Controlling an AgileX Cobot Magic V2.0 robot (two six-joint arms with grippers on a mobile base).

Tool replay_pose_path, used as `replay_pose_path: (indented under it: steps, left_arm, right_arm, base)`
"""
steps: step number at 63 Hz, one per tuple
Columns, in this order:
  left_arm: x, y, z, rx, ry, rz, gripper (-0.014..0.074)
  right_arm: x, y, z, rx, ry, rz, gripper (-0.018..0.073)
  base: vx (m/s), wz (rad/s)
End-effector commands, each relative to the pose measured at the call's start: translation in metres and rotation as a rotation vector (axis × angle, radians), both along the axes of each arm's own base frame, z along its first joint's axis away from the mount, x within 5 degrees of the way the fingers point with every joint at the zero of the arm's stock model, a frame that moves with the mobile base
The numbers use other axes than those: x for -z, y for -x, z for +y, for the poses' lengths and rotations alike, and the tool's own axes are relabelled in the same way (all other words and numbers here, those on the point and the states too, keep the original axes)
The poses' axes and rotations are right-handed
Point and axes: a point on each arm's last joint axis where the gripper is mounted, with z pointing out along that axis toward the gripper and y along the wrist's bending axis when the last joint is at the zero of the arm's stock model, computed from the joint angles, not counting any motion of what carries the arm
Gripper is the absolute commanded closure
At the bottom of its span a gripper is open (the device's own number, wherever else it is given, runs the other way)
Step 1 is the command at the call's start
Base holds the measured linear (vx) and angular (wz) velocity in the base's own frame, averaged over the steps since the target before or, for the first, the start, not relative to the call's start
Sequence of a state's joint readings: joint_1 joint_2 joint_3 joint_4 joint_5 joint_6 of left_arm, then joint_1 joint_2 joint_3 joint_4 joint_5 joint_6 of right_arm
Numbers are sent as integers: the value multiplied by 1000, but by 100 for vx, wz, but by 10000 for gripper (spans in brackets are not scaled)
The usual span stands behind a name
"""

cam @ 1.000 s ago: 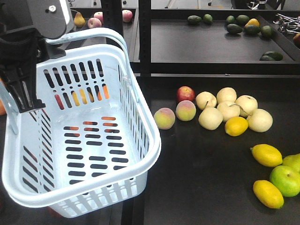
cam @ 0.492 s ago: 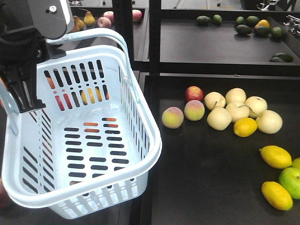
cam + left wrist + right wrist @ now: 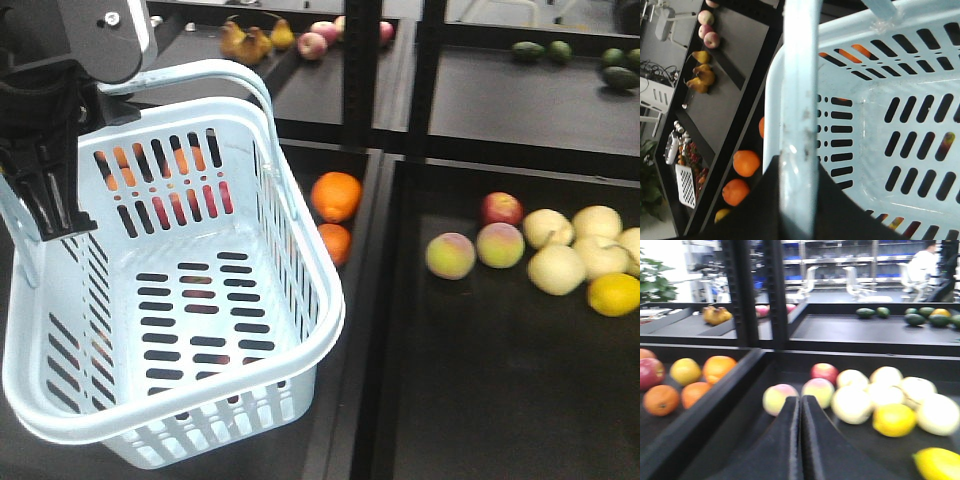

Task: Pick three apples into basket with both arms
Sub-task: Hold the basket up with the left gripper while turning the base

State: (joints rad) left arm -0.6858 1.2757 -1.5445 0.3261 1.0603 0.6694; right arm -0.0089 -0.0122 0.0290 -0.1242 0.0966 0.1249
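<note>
**Front view.** The left gripper (image 3: 48,200) sits at 9 o'clock, its black jaws clamped on the swinging loop handle (image 3: 215,72) of the pale blue slotted plastic basket (image 3: 318,300). The basket hangs tilted above the black counter (image 3: 480,390) with nothing in it. Red and orange patches show through the far wall's slots at 11 o'clock. I take the red ones for apples lying behind it, though the wall breaks up their outlines. Two round oranges (image 3: 335,195) lie just right of the basket.

The step in hand looks like bringing the basket to the apples. To do it well, keep the grip firm so the handle cannot swing. Set the basket's open mouth level and near the dark fruit, within the other arm's reach.

**Left wrist view.** The handle runs from 12 to 6 o'clock through the middle, with black jaw bodies closed against it on both sides at 6 o'clock. The slotted floor at 3 o'clock is bare.

**Right wrist view.** The right gripper (image 3: 801,401) points to 12 o'clock, low and level, with its jaws pressed together on nothing. A dark maroon-red apple (image 3: 649,373) lies at the 9 o'clock edge, touching the oranges. A raised black divider (image 3: 705,412) stands between it and the jaws. The jaws will have to open and swing left over that divider, and they should take the apple rather than the oranges.
</note>
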Motion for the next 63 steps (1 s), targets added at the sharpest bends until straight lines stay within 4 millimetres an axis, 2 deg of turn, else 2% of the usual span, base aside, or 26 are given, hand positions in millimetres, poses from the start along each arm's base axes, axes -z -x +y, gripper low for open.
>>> replay_pose_path:
  steps: [1, 63]
  left_arm:
    - [-23, 6, 6, 5, 78, -115, 603]
    - [-23, 6, 6, 5, 78, -116, 604]
  right_arm:
    - [-4, 0, 1, -10, 13, -78, 568]
    - [-4, 0, 1, -10, 13, -78, 568]
  base:
    - [-4, 42]
    - [-4, 44]
